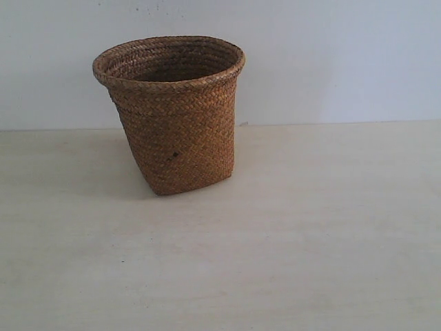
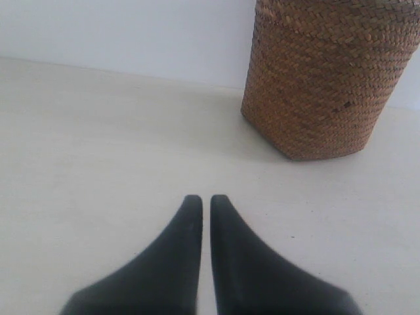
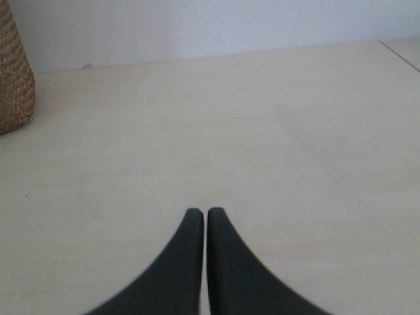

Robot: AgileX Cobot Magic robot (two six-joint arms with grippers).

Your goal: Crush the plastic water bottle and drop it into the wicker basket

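Observation:
The brown wicker basket (image 1: 172, 114) stands upright on the pale table, left of centre in the exterior view, its round rim open at the top. Its woven wall also fills a corner of the left wrist view (image 2: 325, 79), and a sliver of the basket (image 3: 14, 79) shows in the right wrist view. My left gripper (image 2: 205, 198) is shut with nothing between its black fingers, well above bare table a short way from the basket. My right gripper (image 3: 202, 211) is likewise shut and empty. Neither arm shows in the exterior view. The plastic water bottle is out of view.
The pale wooden table (image 1: 310, 241) runs back to a plain white wall (image 1: 331, 55). A seam or table edge (image 3: 400, 56) shows far off in the right wrist view.

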